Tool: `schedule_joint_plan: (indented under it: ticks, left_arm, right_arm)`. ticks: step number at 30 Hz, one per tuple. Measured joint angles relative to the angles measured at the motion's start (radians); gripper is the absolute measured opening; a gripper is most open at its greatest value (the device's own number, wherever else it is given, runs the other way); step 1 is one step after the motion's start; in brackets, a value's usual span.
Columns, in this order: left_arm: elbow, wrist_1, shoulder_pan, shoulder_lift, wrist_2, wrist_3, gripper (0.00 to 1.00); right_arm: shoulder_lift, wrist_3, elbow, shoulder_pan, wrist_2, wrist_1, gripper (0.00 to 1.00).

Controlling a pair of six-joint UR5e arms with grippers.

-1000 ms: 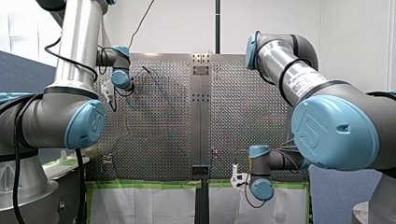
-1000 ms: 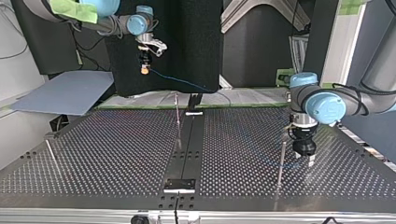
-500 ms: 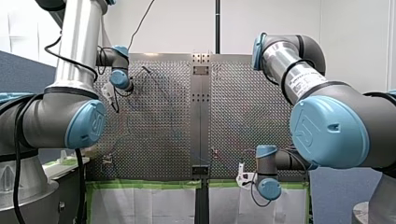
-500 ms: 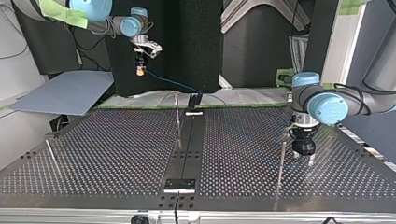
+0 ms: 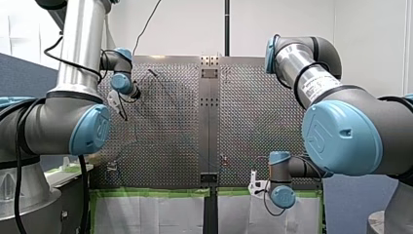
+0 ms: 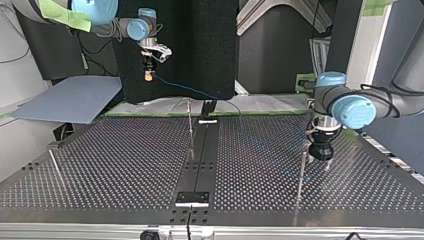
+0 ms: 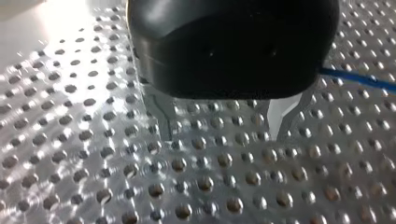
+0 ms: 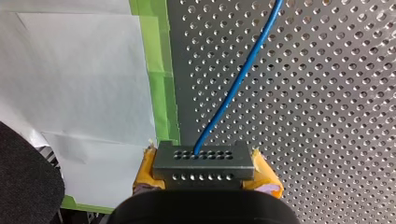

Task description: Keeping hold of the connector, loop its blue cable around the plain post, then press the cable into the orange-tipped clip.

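My right gripper (image 8: 205, 179) has its yellow pads shut on a dark, hole-dotted connector (image 8: 201, 161). The blue cable (image 8: 243, 74) leaves the connector and runs ahead over the perforated table. In the top view this gripper (image 6: 148, 75) hangs high at the back left, and the cable (image 6: 190, 91) slopes down toward the table's far middle. My left gripper (image 7: 224, 126) is open just above the plate, its metal fingers (image 7: 164, 119) with nothing between them. In the top view it (image 6: 318, 161) hovers beside a plain thin post (image 6: 301, 175). A slim post with a reddish tip (image 6: 190, 125) stands near the centre strip.
Another thin post (image 6: 55, 166) leans at the top view's left. A dark centre strip (image 6: 200, 160) with a bracket (image 6: 192, 198) splits the table. Green tape (image 8: 156, 70) and white paper (image 8: 79, 70) border the table's edge under my right gripper.
My right arm has carried the connector further to the top view's left and slightly down. My left gripper has drifted back and up beside the plain post, still open.
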Motion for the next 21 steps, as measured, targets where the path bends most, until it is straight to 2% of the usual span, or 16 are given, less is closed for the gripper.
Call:
schedule_joint_plan:
  ticks: [6,17,21]
  left_arm:
    - [-0.004,0.002,0.001,0.01,0.03,-0.019,1.0]
    - [-0.009,0.002,0.013,0.021,0.04,-0.043,1.0]
    - [-0.01,0.001,0.019,0.023,0.061,-0.06,1.0]
  right_arm:
    - [0.0,0.0,0.0,-0.001,-0.001,0.004,0.0]
    - [0.0,0.0,0.0,0.0,-0.002,0.007,0.0]
    - [0.0,0.0,0.0,0.0,-0.008,0.007,0.0]
